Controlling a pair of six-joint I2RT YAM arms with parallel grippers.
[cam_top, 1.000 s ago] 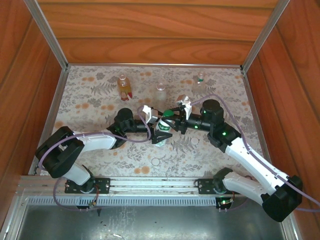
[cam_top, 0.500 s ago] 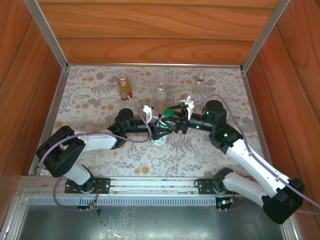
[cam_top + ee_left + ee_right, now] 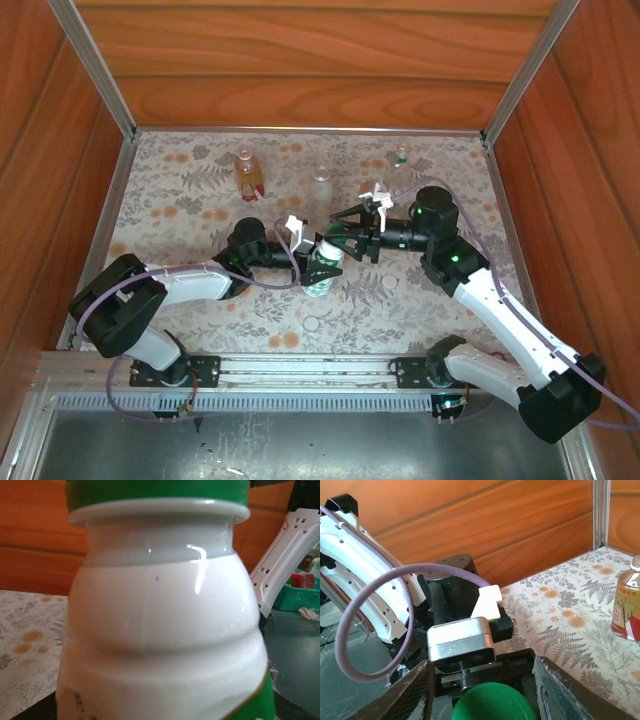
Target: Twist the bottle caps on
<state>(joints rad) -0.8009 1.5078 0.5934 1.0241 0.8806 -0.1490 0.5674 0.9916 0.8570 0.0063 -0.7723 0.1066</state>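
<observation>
At centre, bottle (image 3: 160, 630) base cropped, cap (image 3: 490, 702) half-seen

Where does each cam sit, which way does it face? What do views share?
Top external: above and behind the bases, looking down on the table; left arm and right arm whole, left gripper clamping the white bottle, right gripper at its top.
Left wrist: faces right, pressed close to the bottle, green cap at the top edge.
Right wrist: faces left over the cap, own fingers either side of it, left arm behind, amber bottle at right.
Shared: both wrists see the cap from opposite sides.
</observation>
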